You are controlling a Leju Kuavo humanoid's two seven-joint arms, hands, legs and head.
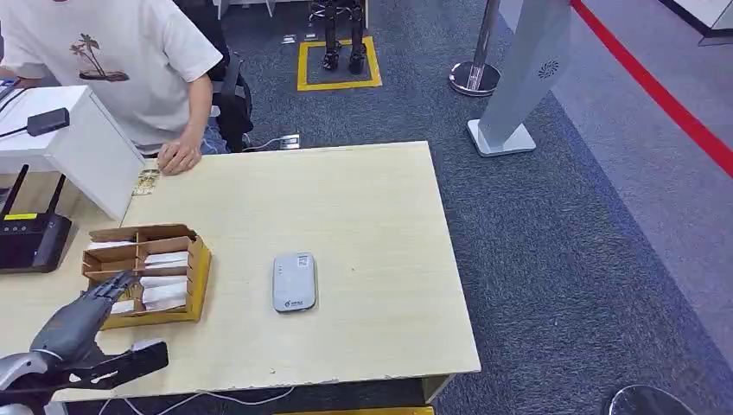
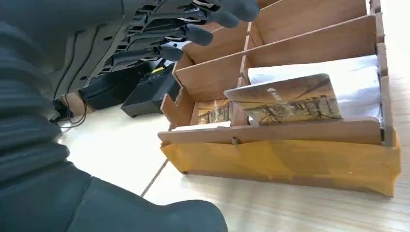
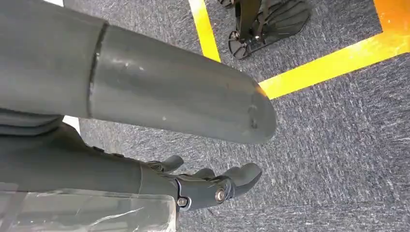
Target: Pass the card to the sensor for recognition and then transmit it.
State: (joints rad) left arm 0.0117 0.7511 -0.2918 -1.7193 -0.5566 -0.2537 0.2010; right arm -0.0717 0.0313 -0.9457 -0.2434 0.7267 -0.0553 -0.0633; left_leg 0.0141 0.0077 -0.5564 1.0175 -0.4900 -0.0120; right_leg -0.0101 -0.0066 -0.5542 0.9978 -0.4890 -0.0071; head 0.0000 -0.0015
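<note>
**Left robot hand reaching for the card rack; nothing gripped**

The left robot hand [image 1: 91, 324] is hovering at the near left corner of the wooden card rack [image 1: 200, 275], fingers [image 2: 193, 35] spread apart and holding nothing. In the left wrist view the fingers are extending above the rack's dividers while the thumb [image 2: 159, 217] is sitting low, over the counter [image 1: 363, 199]. The right robot hand [image 3: 203, 186] is hanging beside the body over the carpet, fingers loosely apart, holding nothing.

The task's card [image 2: 290, 99] is leaning tilted in the rack's front compartment, its printed face showing above the front wall, resting against white cards behind it. The card reader [image 1: 294, 282] is lying on the counter at 3 o'clock from the rack, well apart from it. A person's hand [image 1: 179, 158] is resting on the far counter edge at 12 o'clock from the rack.

Judgement: the step in hand is the pick. To do it well, the fingers should be descending behind the card's raised top edge with the thumb closing from the front, pinching only the printed card and leaving the white cards behind. A straight upward lift should avoid dragging the rack.
</note>
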